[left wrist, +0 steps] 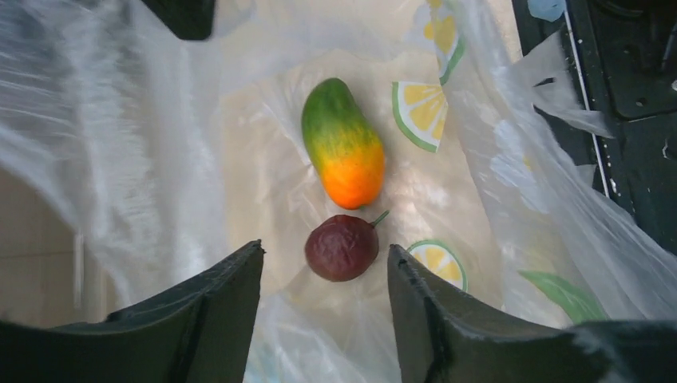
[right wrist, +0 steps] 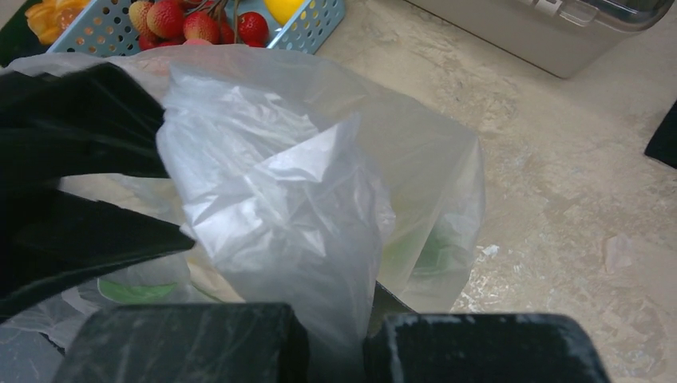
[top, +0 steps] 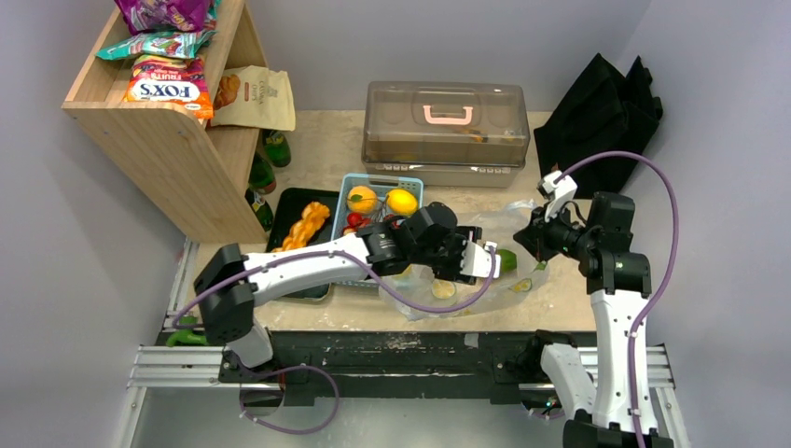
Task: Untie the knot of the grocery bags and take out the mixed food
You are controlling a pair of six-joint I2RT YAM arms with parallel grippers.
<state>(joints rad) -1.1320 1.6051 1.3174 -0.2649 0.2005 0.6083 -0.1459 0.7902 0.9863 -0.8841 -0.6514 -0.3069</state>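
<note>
In the overhead view, your left gripper (top: 478, 260) is at centre frame, pushed into the mouth of the grocery bag (top: 490, 222), which lies on the table (top: 326, 140) just right of the blue basket (top: 359, 184). Your right gripper (top: 539, 233) sits at the bag's right edge. The basket holds an orange (top: 362, 199), a lemon (top: 402, 202) and red fruits (top: 354, 221). The braided bread (top: 303, 227) lies on the black tray (top: 291, 200) to its left.

Your left wrist camera looks inside the bag (left wrist: 120, 120). The left gripper (left wrist: 325, 263) is spread wide at the bottom of the frame, holding nothing. A dark purple fruit (left wrist: 342, 247) sits between its fingertips, apart from both. A green-and-orange mango (left wrist: 343, 144) lies just above it, at upper centre.

In your right wrist view, the right gripper (right wrist: 335, 339) at the bottom edge is pressed together, pinching a bunched fold of the bag (right wrist: 279, 199). The fold rises up through the middle of the frame. The basket (right wrist: 319, 20) shows at upper left.
</note>
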